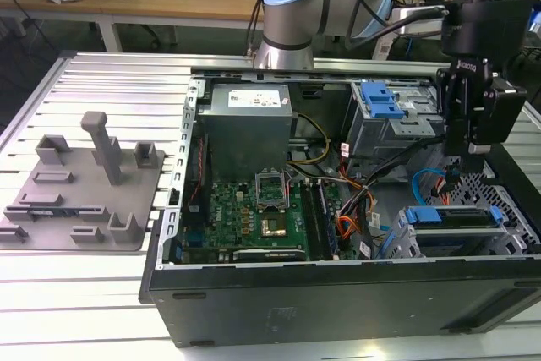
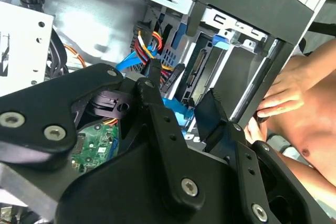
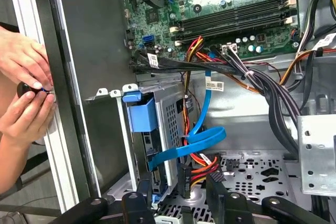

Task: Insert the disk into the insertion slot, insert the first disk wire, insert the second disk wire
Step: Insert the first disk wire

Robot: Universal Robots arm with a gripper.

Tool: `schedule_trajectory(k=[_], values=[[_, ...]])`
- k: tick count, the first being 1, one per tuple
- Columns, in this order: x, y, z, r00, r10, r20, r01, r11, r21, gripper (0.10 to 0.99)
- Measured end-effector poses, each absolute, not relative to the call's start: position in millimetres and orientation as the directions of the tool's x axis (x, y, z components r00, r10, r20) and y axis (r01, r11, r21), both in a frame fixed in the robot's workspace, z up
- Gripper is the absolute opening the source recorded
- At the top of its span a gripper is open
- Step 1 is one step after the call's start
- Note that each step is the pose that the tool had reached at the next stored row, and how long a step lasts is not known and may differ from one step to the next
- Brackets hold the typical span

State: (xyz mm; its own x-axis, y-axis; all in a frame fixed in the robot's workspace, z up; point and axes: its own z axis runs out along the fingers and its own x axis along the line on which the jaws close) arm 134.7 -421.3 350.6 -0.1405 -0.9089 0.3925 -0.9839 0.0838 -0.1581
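Observation:
The disk (image 1: pixel 452 216), in its bright blue carrier, lies inside the insertion slot (image 1: pixel 404 241), the grey perforated cage at the case's front corner on the exterior view's right. In the first wrist view the carrier's blue tab (image 3: pixel 142 111) sticks out of the cage (image 3: pixel 173 114). My gripper (image 1: pixel 457 163) hangs just above and behind the cage. It (image 3: pixel 178 195) is open, its black fingers (image 3: pixel 139 203) straddling a black connector (image 3: pixel 185 178) on red and yellow wires and a flat blue cable (image 3: pixel 195 142). I cannot tell whether either wire is plugged in.
A person's hands (image 3: pixel 23 80) are just beyond the case's outer edge beside the cage. The motherboard (image 1: pixel 254 209), a cable bundle (image 3: pixel 252 80) and the blue-latched grey box (image 1: pixel 385 112) fill the case. A grey fixture plate (image 1: pixel 80 192) lies on the table at the exterior view's left.

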Motion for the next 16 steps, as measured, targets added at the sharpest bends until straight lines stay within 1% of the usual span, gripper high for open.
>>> schedule_trajectory(k=[7, 15, 16], values=[[134.7, -412.3, 344.0, -0.117, -0.904, 0.412, -0.986, 0.055, -0.16, 0.529], [134.6, -408.2, 336.3, -0.115, -0.897, 0.426, -0.986, 0.05, -0.16, 0.529], [134.6, -407.0, 336.1, -0.115, -0.896, 0.429, -0.986, 0.049, -0.161, 0.514]])
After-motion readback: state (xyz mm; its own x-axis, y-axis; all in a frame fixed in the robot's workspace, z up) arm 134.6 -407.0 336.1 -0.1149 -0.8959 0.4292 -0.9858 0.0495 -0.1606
